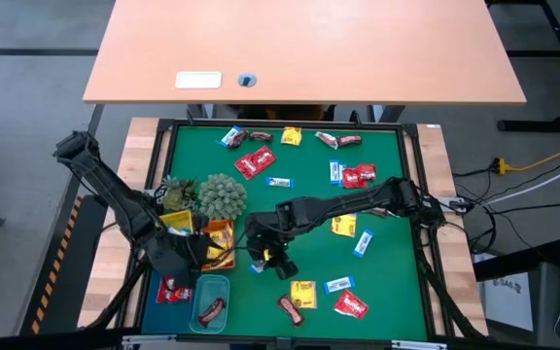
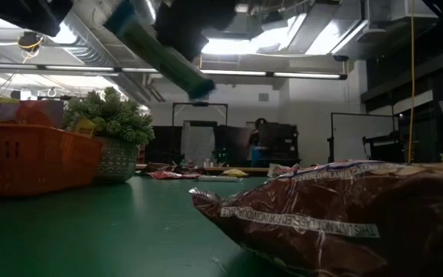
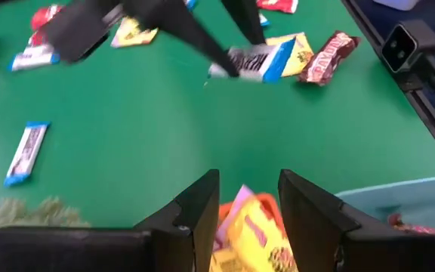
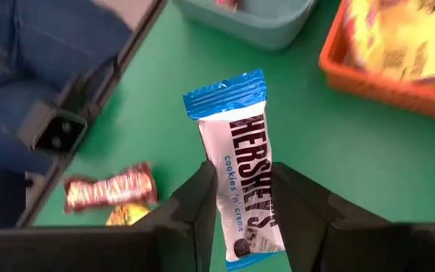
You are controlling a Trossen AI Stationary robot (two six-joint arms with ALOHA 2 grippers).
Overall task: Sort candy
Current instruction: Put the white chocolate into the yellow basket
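Observation:
Wrapped candy lies loose on the green mat: red packets, yellow packets, blue-white wrappers and a brown bar. My right gripper is shut on a blue-white Hershey's bar above the mat, near the orange tray. My left gripper hovers over that tray, its fingers apart. A yellow packet shows in the gap between them. The teal tray holds a brown bar. My right gripper pinches the bar's two long sides between its two fingers, toward the bar's near end. The bar lies along the fingers and sticks out past their tips. It slants down from the gripper, clear of the mat. My left gripper: I cannot tell whether its fingers touch the yellow packet.
A spiky plant ball in a pot stands beside the yellow tray. A brown packet lies close in front of the low camera. A wooden desk stands beyond the mat's far edge. Bare mat shows in the middle.

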